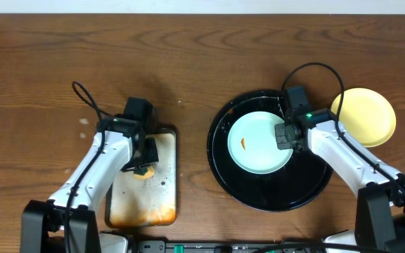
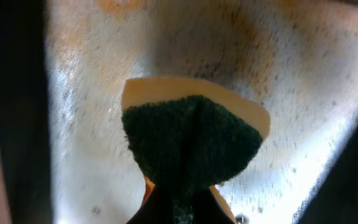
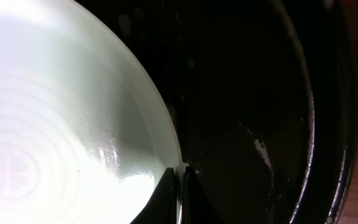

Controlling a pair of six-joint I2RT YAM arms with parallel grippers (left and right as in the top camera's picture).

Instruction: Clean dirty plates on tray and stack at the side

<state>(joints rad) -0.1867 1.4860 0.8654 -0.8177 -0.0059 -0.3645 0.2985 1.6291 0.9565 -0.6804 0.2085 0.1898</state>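
Now | your left pincer point(image 1: 141, 166) clamps sponge point(image 2: 191, 137) over pan point(image 1: 146, 204), probably for soap | right pincer point(image 1: 285, 135) pinches light-blue plate point(image 1: 259, 143) rim, steadying it

Brown wooden table point(image 1: 188, 42), black tray point(image 1: 273, 193), rusty pan point(image 1: 158, 191), yellow plate point(image 1: 368, 116)

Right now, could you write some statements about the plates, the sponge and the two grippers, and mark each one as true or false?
1. The left gripper holds a sponge over the metal pan. True.
2. The yellow plate lies on the black tray. False: it lies on the table, beside the tray.
3. The right gripper pinches the rim of the light-blue plate. True.
4. The light-blue plate is spotless. False: it bears an orange smear.
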